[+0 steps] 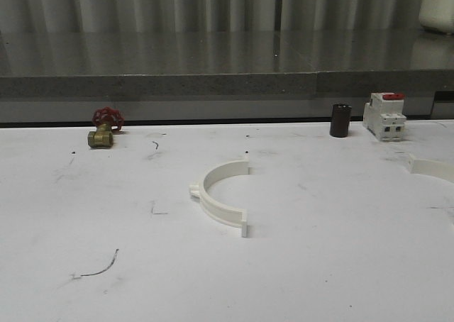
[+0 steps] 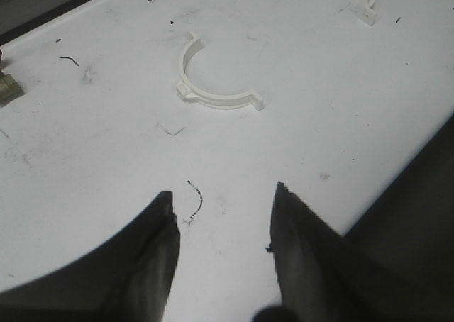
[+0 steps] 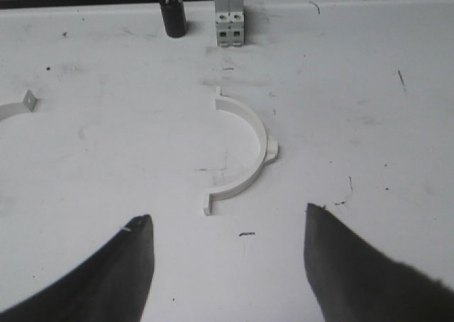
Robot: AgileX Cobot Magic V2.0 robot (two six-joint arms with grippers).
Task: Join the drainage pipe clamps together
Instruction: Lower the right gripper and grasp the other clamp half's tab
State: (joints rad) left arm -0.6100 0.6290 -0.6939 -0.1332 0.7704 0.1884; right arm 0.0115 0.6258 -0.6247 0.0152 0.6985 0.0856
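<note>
Both pincers are partly open and hold nothing: the left gripper (image 2: 223,215) and the right gripper (image 3: 227,237) show dark, tapered fingers above the white table (image 1: 85,215), which is matte and marked with small black scuffs. One clamp half (image 1: 216,194) lies flat near the table's middle, a smooth white plastic arc with flat end tabs and a small nub on its outer curve. In the front view its open side faces right and its tabs line up front to back. A second clamp half (image 3: 241,152) lies well apart, toward the right edge, near the black cylinder (image 1: 340,120) and circuit breaker (image 1: 384,116). At far left rests a brass valve (image 1: 103,130).
</note>
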